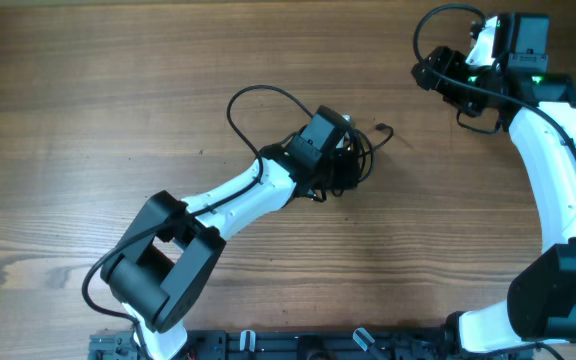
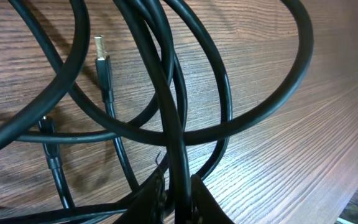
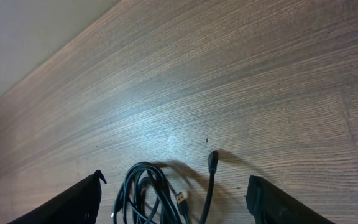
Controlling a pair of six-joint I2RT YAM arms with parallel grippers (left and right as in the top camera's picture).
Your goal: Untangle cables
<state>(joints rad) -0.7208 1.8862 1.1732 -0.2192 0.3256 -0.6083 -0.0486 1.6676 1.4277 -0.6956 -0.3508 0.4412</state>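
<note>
While left tool [image 2: 178, 200] clamps cables [image 2: 173, 124], they fan ahead.

Brown wood-grain table [image 3: 229, 74], tangled black cables [image 3: 143, 186] heaped on it, one plug end [image 3: 213, 158] just beside

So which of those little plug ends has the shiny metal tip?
The plug at upper left in the left wrist view; the other plug, lower left among the cables, is all black.

The cables [image 1: 365, 160] sit bunched mid-surface [image 1: 118, 100], left hand [image 2: 178, 191] right on top of them, right hand [image 1: 440, 76] well apart, toward the far-right corner.
</note>
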